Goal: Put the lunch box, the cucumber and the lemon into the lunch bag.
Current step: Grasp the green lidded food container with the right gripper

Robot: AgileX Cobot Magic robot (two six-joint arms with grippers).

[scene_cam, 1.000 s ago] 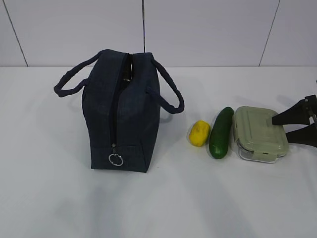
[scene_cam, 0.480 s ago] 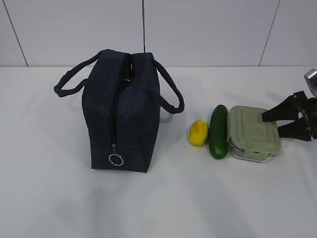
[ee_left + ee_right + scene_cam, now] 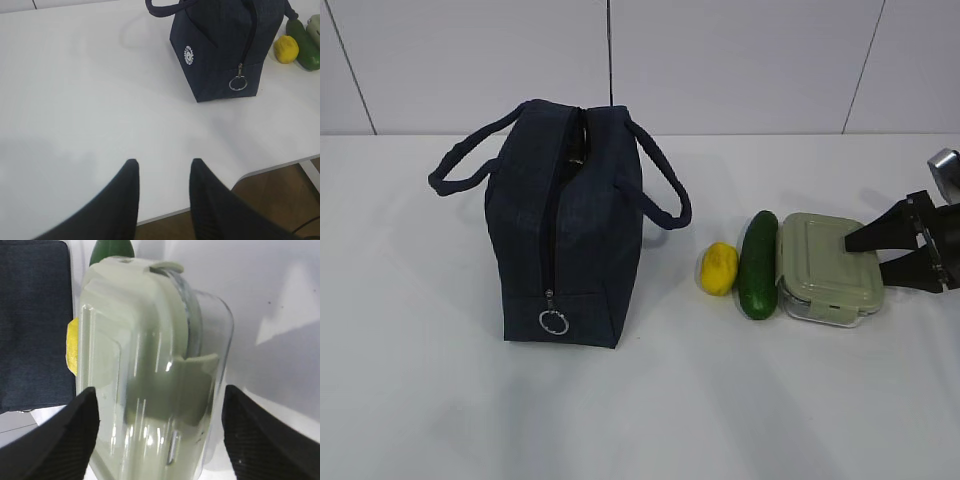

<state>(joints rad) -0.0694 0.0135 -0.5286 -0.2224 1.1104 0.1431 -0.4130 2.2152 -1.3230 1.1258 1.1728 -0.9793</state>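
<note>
1. I see the white worktop carrying everything.
2. The dark navy fabric lunch bag stands upright left of centre, its zipper open, metal ring pull low on the end facing me.
3. The clear glass lunch box with sage-green lid sits furthest right in the row, touching the cucumber.
4. My right end effector is spread wide, fingers straddling the box's end; contact unclear.
5. My left end effector hangs partly open and empty above bare worktop.
6. The dark green glossy cucumber lies between box and lemon.
7. The small yellow lemon rests just beside it.
</note>
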